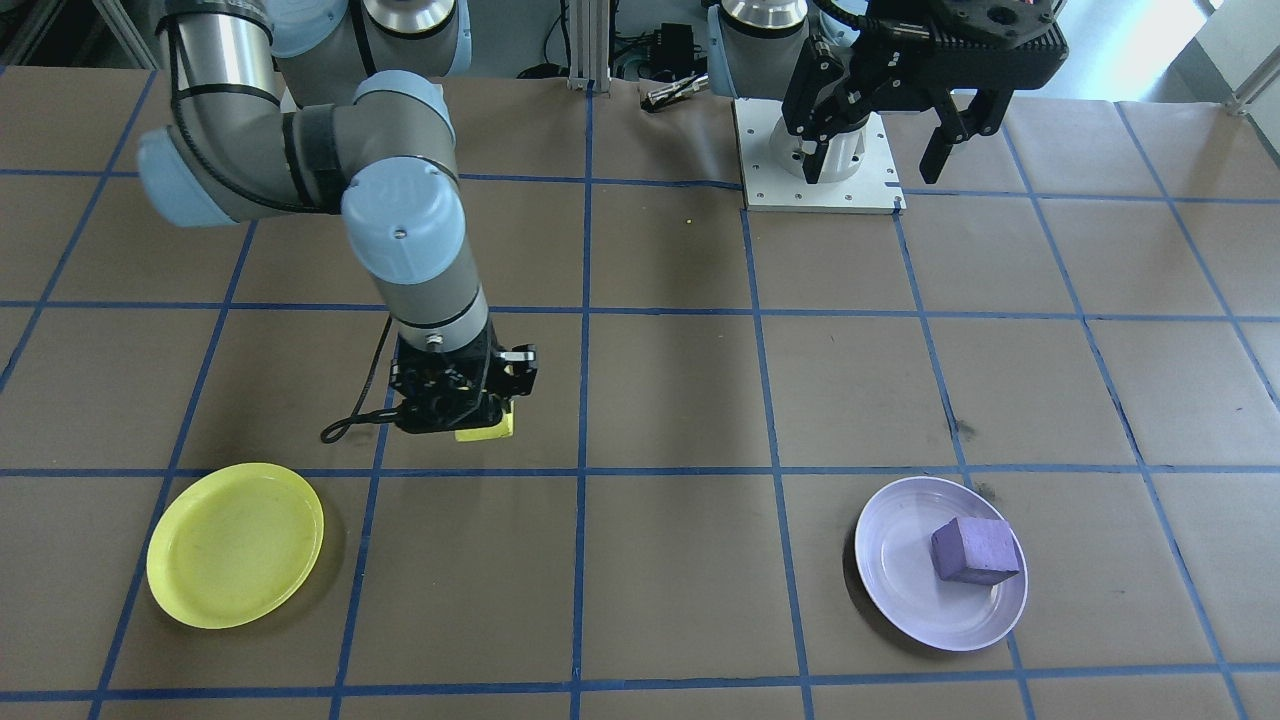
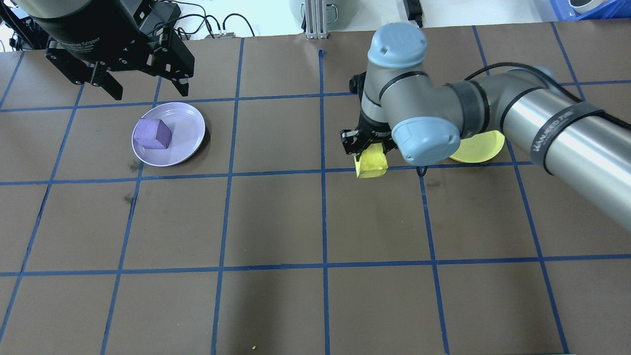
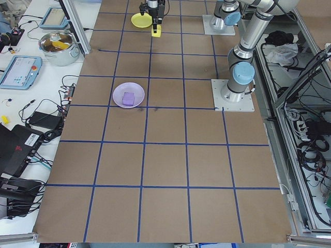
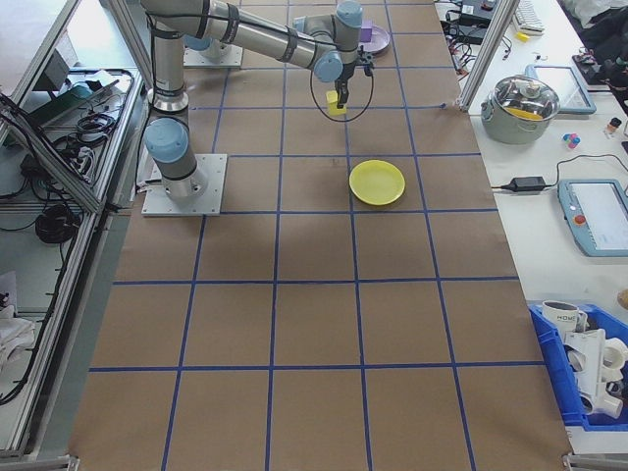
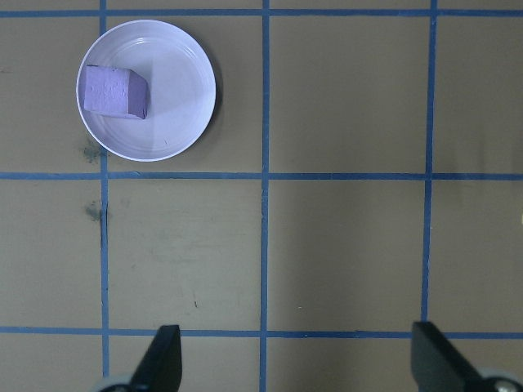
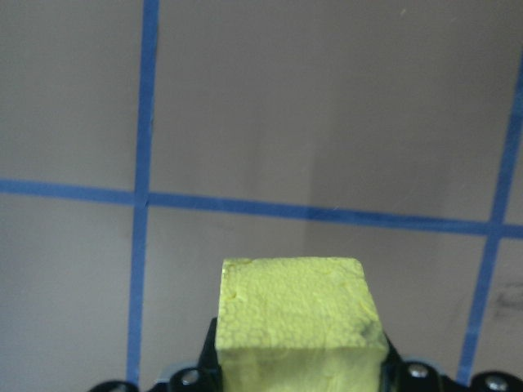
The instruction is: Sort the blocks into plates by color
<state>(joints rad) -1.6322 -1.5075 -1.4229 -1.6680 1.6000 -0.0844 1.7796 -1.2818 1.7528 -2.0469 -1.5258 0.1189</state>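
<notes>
Gripping the yellow block (image 2: pixel 371 163) between closed fingers, the right gripper (image 2: pixel 368 148) hangs above the table (image 2: pixel 276 222), near the yellow plate (image 1: pixel 235 545) but short of it. Block roughly cubic, no long axis; one flat face points at the wrist camera. Overhead, the arm hides most of that plate; the front view shows it whole. Left gripper (image 1: pixel 878 140) open, raised near its base. Purple block (image 1: pixel 975 551) lies inside the lavender plate (image 1: pixel 900 580), toward one rim.

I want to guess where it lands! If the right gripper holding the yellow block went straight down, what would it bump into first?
Probably just the brown paper table, near a blue tape line. The right gripper points down with the yellow block, and the yellow plate lies off to the side, not underneath.
</notes>
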